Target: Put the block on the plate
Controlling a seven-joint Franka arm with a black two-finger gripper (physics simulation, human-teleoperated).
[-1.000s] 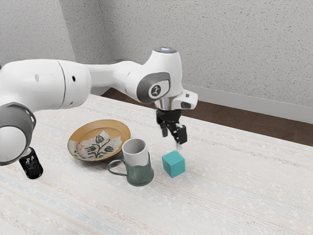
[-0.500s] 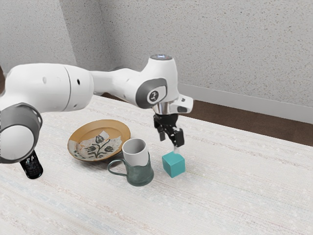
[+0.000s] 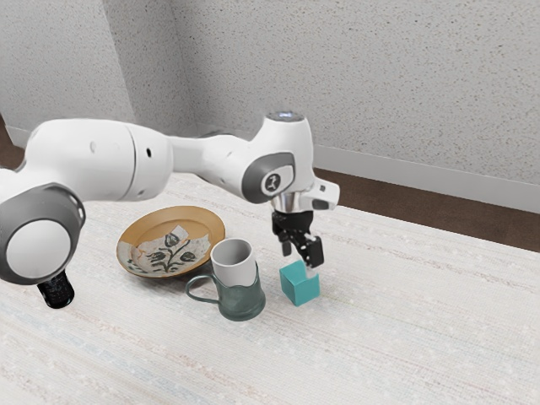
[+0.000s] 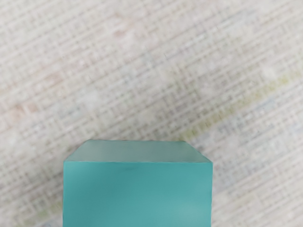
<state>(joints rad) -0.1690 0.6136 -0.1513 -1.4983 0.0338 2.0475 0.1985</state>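
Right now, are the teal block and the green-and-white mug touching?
Apart. The exterior view shows a strip of tabletop between the block and the mug.

The rounded white arm (image 3: 93,160) has grey joint collars (image 3: 256,177), black gripper (image 3: 301,258), perhaps a logo (image 3: 272,182).

The block (image 3: 300,287) is plain teal, the plate (image 3: 197,221) tan with dark leaves on pale grey.

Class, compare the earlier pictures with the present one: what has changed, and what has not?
The gripper has moved down to the teal block, and the arm has lowered with it. Nothing has been grasped or released. The block, plate, mug and black container have stayed put.
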